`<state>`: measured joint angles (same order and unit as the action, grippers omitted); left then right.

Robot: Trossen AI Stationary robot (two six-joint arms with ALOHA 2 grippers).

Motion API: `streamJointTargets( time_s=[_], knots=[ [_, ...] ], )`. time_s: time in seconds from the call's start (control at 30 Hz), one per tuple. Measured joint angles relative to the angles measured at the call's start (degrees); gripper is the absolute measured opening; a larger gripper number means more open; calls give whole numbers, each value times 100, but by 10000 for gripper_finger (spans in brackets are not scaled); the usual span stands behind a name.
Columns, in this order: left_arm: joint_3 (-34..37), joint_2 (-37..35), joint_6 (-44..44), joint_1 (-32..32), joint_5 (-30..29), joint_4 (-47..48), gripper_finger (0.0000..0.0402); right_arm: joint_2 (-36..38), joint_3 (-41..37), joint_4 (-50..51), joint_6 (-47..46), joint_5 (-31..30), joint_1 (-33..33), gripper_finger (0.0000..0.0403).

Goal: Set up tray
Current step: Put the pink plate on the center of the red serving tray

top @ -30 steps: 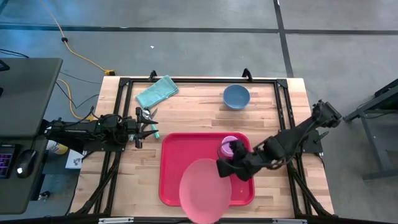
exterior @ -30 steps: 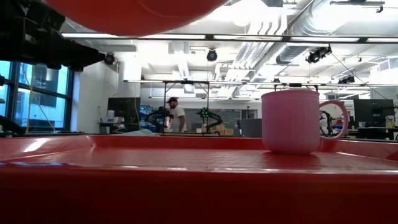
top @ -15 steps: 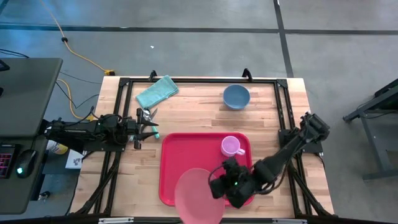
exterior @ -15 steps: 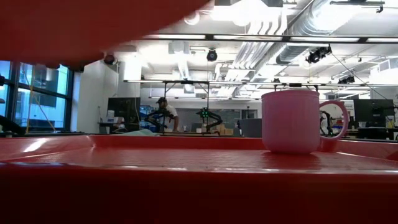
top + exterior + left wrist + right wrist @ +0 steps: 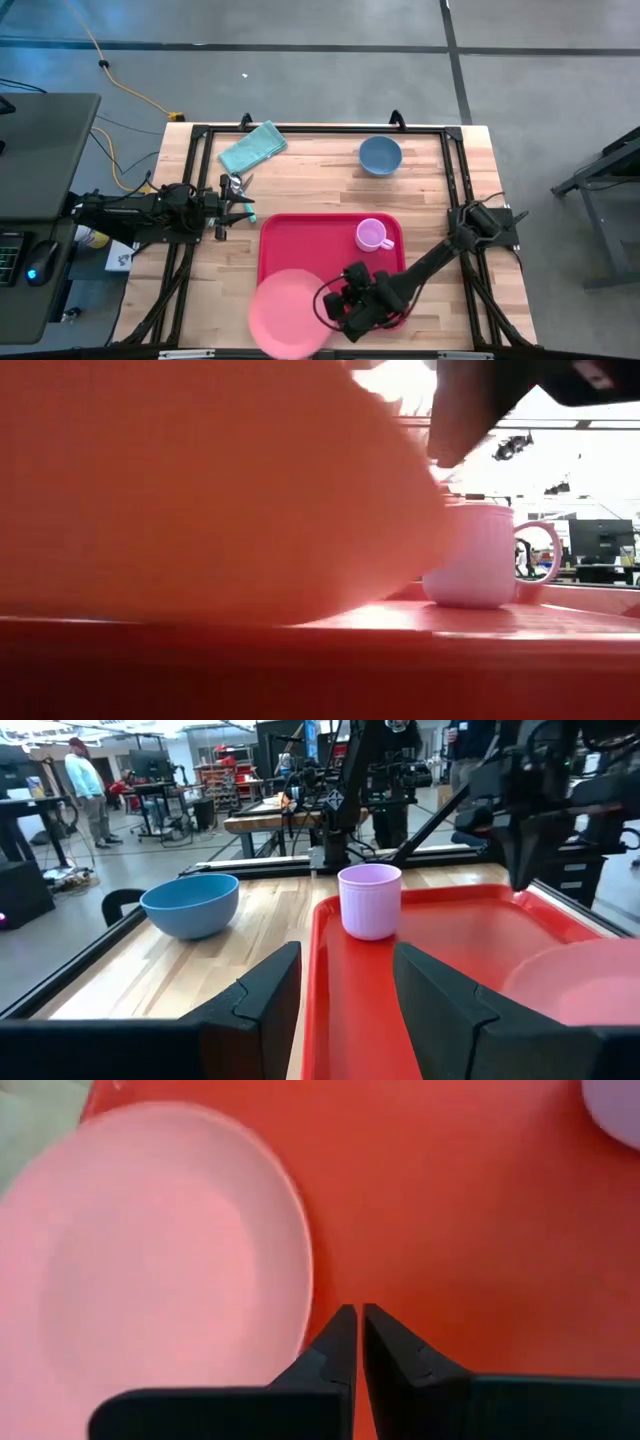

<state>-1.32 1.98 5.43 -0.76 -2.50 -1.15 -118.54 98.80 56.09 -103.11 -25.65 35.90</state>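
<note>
While the right gripper (image 5: pixel 335 305) pinches the pink plate (image 5: pixel 286 312) by its rim, the left gripper (image 5: pixel 243 203) waits half open and empty at the bench's left edge.
Only the high view shows the plate jutting over the tray's (image 5: pixel 300 240) front-left corner and the bench's front edge; the left wrist view shows the pink mug (image 5: pixel 369 900) upright on the tray beside the blue bowl (image 5: pixel 190 904). Red, glossy and low-rimmed, the tray sits toward the bench's front edge.

Bright overhead light, blurred foreground
</note>
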Motion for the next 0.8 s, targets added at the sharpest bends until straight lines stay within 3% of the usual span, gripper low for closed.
streamJointTargets(
  time_s=[0.27, 0.57, 0.8],
  knots=[
    [0, 1, -134, 0, 64, 2, 193, 105, 7, -1448, 529, -384, -244, 0],
    [0, 2, -124, 0, 63, 6, 193, 40, 2, -917, 255, 190, -617, 0],
    [1, 2, -124, -1, 63, 9, 193, 21, -131, -196, -212, 1067, -755, 0]
  ],
)
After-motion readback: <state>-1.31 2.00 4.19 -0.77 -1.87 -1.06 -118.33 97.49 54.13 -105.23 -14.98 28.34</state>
